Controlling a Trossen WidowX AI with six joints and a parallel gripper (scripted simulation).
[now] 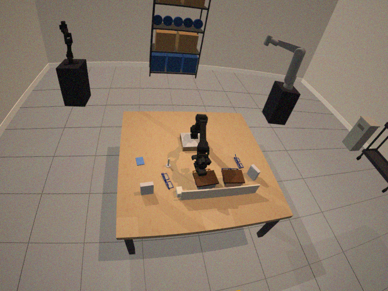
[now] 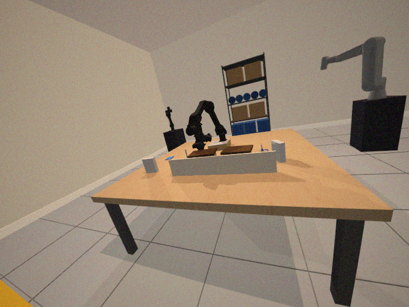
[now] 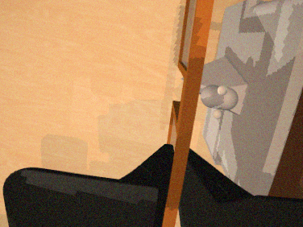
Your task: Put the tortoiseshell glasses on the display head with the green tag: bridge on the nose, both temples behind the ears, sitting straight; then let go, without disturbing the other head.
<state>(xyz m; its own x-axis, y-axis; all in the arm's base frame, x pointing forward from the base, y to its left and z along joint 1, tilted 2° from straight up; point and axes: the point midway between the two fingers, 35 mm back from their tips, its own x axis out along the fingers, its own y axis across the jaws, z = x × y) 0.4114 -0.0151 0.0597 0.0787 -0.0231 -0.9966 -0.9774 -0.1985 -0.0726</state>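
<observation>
My gripper (image 3: 174,154) (image 1: 200,171) (image 2: 200,145) is shut on the tortoiseshell glasses (image 3: 190,105), whose orange-brown front runs up the wrist view from between the black fingers. The frame hangs right in front of a grey display head (image 3: 250,133) with a rounded nose; the nose sits just right of the frame bar. In the top and exterior views this is the left of two brown-topped heads (image 1: 206,179) (image 2: 202,152), and my gripper is at its back edge. The other head (image 1: 232,176) (image 2: 236,149) stands just to its right. I see no green tag in any view.
A long white wall (image 1: 219,191) (image 2: 224,163) stands in front of both heads. Blue glasses lie at the left (image 1: 166,180) and at the right (image 1: 238,161). White blocks (image 1: 146,188) (image 1: 253,172), a blue card (image 1: 139,161) and a small grey post (image 1: 167,162) stand on the table (image 1: 188,219).
</observation>
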